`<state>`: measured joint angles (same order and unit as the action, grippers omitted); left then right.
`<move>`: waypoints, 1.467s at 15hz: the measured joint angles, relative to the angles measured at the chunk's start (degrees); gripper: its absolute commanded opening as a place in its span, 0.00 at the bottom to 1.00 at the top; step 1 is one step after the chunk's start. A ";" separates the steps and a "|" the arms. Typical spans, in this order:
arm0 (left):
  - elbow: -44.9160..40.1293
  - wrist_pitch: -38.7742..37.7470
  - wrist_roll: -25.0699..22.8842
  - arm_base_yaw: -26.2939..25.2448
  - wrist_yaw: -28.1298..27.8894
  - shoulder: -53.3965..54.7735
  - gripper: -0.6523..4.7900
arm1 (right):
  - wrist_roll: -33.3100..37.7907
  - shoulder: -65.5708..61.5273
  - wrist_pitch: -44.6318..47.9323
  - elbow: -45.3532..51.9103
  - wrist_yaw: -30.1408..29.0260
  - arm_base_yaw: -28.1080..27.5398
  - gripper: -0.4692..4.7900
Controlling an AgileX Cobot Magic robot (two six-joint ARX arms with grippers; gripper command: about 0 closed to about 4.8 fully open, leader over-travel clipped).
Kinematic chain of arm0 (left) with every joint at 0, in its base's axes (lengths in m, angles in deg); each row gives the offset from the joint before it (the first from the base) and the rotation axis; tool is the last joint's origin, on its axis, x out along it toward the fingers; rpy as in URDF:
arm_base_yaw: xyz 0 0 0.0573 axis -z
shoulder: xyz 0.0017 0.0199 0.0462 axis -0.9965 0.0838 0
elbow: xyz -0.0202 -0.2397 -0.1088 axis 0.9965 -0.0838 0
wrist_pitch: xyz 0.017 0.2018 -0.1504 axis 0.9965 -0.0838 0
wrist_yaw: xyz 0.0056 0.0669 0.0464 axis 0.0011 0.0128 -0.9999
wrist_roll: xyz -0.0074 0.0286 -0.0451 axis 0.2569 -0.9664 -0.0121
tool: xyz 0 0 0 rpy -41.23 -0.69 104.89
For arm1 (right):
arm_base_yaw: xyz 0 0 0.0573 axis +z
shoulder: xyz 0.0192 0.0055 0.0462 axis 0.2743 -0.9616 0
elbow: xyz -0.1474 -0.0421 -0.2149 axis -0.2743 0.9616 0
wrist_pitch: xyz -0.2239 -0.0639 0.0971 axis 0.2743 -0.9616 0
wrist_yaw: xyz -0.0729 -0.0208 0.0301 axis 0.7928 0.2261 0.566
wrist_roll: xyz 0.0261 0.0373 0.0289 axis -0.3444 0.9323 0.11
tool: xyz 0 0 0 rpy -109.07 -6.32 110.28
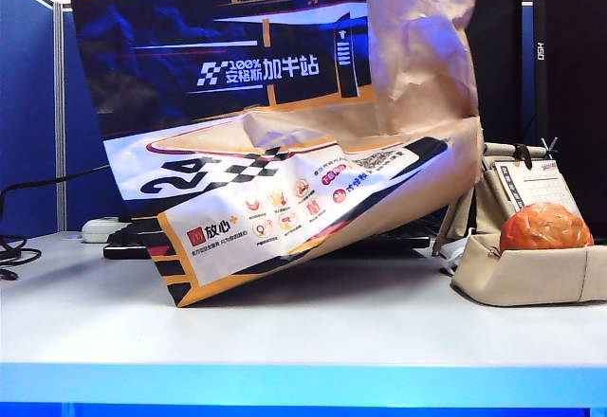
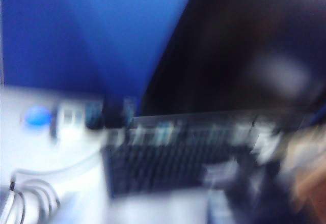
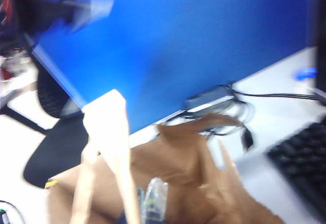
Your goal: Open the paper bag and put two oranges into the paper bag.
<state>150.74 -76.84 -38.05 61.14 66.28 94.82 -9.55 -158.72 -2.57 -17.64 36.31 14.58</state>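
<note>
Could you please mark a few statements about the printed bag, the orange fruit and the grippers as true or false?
1. The large brown kraft paper bag printed with "24" is lifted and tilted above the white table. True.
2. A shiny orange fruit sits in the low beige fabric tray. True.
3. The fruit is on the left of the exterior view. False: it is on the right.
4. The right gripper stands wide open away from the bag. False: it is shut on brown paper.
5. The left wrist view is sharp. False: it is blurred; the left gripper is not visible.
</note>
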 measured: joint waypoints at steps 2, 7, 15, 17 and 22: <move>-1.22 -1.51 -2.82 10.49 -7.06 -2.23 0.63 | -0.07 -0.09 1.01 0.00 1.29 0.17 0.08; -6.64 4.70 -3.21 29.46 -30.21 -24.09 0.63 | -0.15 -0.11 1.33 0.00 2.51 0.26 0.08; -48.78 10.12 0.94 30.01 -44.63 -69.64 0.63 | -0.02 -0.20 1.51 0.00 4.26 0.48 0.76; -48.76 9.51 0.37 30.01 -42.29 -67.93 0.63 | 0.04 0.17 0.17 0.02 5.55 0.94 0.81; -48.74 7.56 0.37 30.01 -40.28 -68.26 0.63 | 0.02 2.84 6.27 0.00 9.20 1.11 0.81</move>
<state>102.00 -69.27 -37.68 91.15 26.00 26.56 -9.53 -155.88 3.71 -17.64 45.51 15.70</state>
